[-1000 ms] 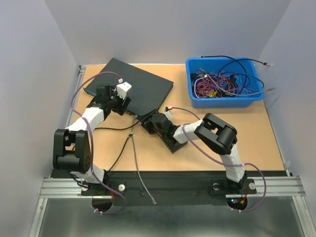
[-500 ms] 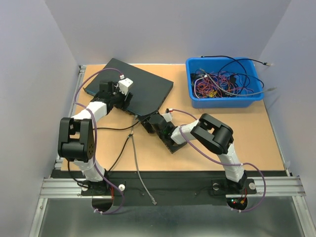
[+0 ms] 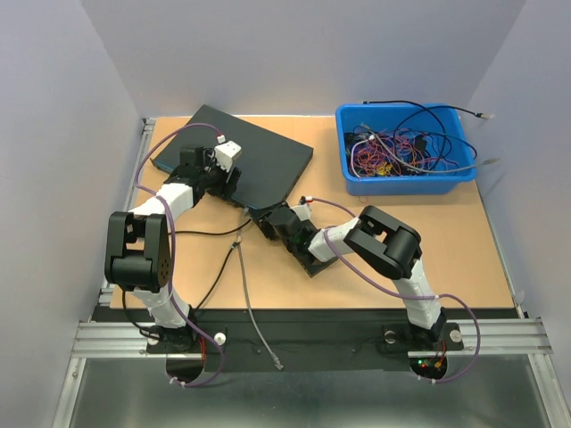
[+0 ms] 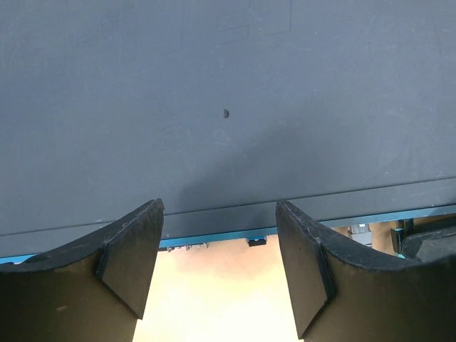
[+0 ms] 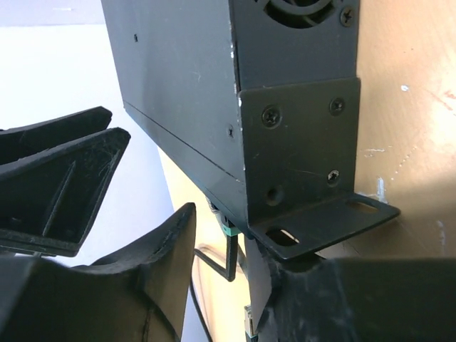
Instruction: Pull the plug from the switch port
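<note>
**Left arm parked on the switch; plug not yet gripped**

Within the last second the left gripper [image 3: 230, 178] had shifted slightly over the flat black metal network switch [image 3: 268, 156], then barely moved. Its fingers stood apart above the matte, faintly scratched lid and held nothing. I judged this to be bracing the box for the pull.

The plug [image 5: 226, 231], a small greenish clip on a thin black cable, was still seated in the switch's front edge near its corner.

The right gripper [image 5: 246, 249] had crept closer to that corner. Its fingers were spread either side of the plug beside the screwed sheet-metal mounting ear and were not on the plug.

Far right sat the glossy blue plastic bin [image 3: 401, 185] of tangled wires.
</note>
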Available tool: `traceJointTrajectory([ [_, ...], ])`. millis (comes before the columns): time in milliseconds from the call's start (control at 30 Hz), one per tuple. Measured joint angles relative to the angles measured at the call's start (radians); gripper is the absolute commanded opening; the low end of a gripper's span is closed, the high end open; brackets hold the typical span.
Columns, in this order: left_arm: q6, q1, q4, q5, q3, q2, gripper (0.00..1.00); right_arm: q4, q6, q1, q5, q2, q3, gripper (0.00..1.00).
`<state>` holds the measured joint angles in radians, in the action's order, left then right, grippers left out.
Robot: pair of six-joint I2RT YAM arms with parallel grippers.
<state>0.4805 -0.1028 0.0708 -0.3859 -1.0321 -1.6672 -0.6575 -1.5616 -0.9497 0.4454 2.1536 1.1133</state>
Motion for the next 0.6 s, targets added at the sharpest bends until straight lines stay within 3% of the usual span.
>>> traceJointTrajectory([
  [267,0.000,0.000,0.000,-0.008,0.000,-0.001,0.75,-0.007,0.021,0.000,0.004,0.006,0.000,0.29],
  [433,0.000,-0.001,0.000,-0.011,0.000,-0.003,0.74,-0.035,0.027,0.002,-0.003,0.008,-0.014,0.00],
  [600,0.025,-0.002,-0.010,-0.032,0.000,-0.014,0.81,-0.063,0.076,0.005,-0.017,0.008,-0.030,0.01],
])
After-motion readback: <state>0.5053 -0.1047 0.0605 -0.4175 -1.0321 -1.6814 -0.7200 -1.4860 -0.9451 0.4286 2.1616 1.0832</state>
